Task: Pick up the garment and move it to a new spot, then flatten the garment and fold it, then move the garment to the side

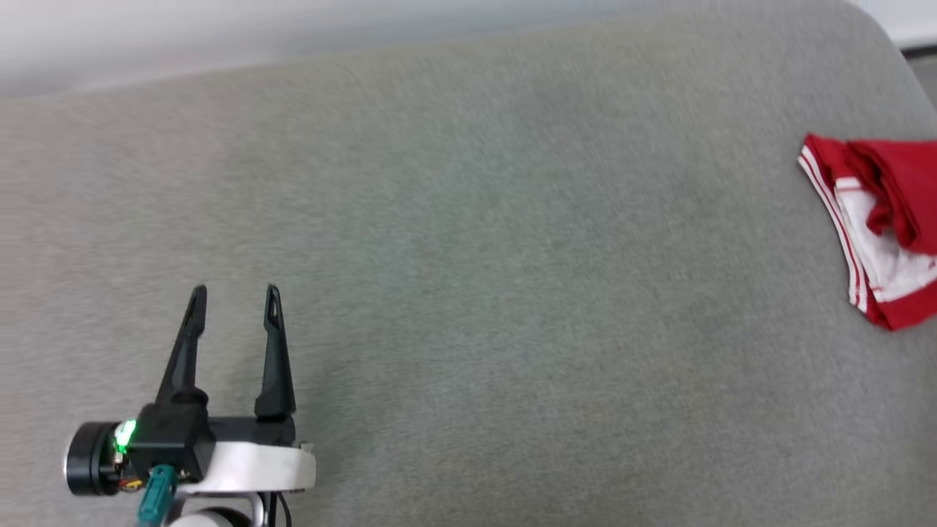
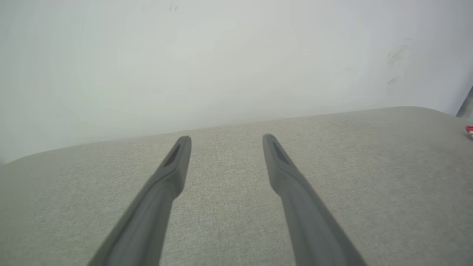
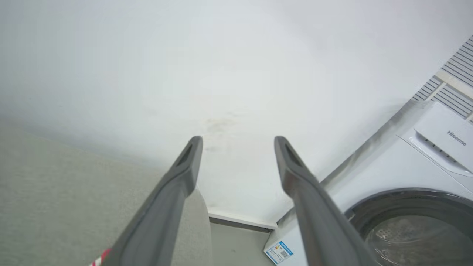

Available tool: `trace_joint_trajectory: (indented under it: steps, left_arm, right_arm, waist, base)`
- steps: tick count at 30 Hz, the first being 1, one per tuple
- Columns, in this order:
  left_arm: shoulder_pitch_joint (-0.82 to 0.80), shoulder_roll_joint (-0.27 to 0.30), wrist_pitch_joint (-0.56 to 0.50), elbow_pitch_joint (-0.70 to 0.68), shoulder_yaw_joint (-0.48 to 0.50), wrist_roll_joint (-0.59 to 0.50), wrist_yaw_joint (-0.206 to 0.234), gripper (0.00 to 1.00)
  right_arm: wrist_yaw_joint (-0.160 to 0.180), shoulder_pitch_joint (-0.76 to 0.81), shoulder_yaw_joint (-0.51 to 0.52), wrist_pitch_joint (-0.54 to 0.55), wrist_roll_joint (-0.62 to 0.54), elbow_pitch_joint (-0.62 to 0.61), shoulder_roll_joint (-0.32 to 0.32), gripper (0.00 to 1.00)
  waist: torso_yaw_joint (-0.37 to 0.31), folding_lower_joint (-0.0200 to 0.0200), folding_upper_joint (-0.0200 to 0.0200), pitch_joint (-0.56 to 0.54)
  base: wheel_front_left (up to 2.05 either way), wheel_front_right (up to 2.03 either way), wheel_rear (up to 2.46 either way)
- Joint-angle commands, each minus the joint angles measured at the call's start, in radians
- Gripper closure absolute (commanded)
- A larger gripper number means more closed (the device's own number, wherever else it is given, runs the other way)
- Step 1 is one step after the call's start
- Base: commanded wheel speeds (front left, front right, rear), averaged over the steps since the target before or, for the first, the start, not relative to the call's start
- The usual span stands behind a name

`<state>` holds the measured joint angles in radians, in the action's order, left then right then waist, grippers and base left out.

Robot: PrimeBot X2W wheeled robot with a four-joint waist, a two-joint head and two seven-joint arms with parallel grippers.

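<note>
The garment (image 1: 889,183), red with white parts and striped trim, lies bunched and folded at the far right edge of the grey cushioned surface (image 1: 476,256), partly cut off by the picture's edge. My left gripper (image 1: 234,293) hovers at the lower left, far from it, open and empty. In the left wrist view the left gripper (image 2: 226,138) points across the grey surface toward a white wall, and a sliver of the garment (image 2: 469,129) shows at the right edge. My right gripper (image 3: 238,139) is open with nothing between its fingers. A bit of the garment's striped trim (image 3: 99,261) shows below its left finger.
A white washing machine (image 3: 406,177) with a round door stands to the right of the grey surface's end (image 3: 74,207). A strip of floor (image 3: 236,247) lies between them. A white wall (image 3: 236,74) runs behind the surface.
</note>
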<state>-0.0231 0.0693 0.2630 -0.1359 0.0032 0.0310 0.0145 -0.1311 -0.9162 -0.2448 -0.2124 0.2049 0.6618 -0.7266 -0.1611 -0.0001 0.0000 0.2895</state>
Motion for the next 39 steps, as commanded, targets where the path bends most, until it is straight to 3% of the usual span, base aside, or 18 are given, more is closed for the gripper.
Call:
trace_joint_trajectory:
  steps: [1, 3, 8, 14, 21, 33, 39]
  left_arm:
    - [0.027, -0.004, 0.002, 0.006, 0.0, 0.005, 0.005, 0.0]
    - [0.034, -0.005, 0.002, 0.007, 0.001, 0.005, 0.006, 0.0]
    - [0.069, -0.009, 0.002, 0.022, 0.0, 0.006, 0.01, 0.0]
    - [0.1, -0.013, 0.002, 0.044, 0.007, 0.006, 0.007, 0.0]
    - [0.13, -0.015, 0.002, 0.072, 0.011, 0.008, 0.002, 0.0]
    - [0.185, -0.018, 0.002, 0.104, 0.007, 0.024, -0.018, 0.0]
    - [0.201, -0.019, 0.002, 0.11, 0.007, 0.033, -0.035, 0.0]
  right_arm:
    - [0.001, 0.068, 0.053, -0.034, -0.031, -0.053, 0.071, 0.0]
    - [0.001, 0.098, 0.076, -0.043, -0.042, -0.091, 0.101, 0.0]
    - [0.001, 0.267, 0.167, -0.052, -0.077, -0.322, 0.265, 0.0]
    - [0.001, 0.488, 0.15, -0.052, -0.106, -0.514, 0.404, 0.0]
    - [0.001, 0.68, 0.144, -0.052, -0.087, -0.524, 0.483, 0.0]
    - [0.001, 0.926, 0.266, -0.052, -0.091, -0.568, 0.612, 0.0]
    - [0.001, 0.995, 0.297, -0.052, -0.09, -0.611, 0.648, 0.0]
  waist:
    - [0.062, 0.0001, 0.0, -0.073]
    - [0.072, 0.0001, 0.0, -0.086]
    - [0.114, 0.0001, 0.0, -0.138]
    - [0.153, 0.0001, 0.0, -0.188]
    - [0.183, 0.0001, 0.0, -0.241]
    - [0.196, 0.0001, 0.0, -0.298]
    - [0.192, 0.0001, 0.0, -0.314]
  base:
    - [0.0, 0.0, 0.0]
    - [0.0, 0.0, 0.0]
    - [0.0, 0.0, 0.0]
    - [0.0, 0.0, 0.0]
    - [0.0, 0.0, 0.0]
    - [0.0, 0.0, 0.0]
    - [0.0, 0.0, 0.0]
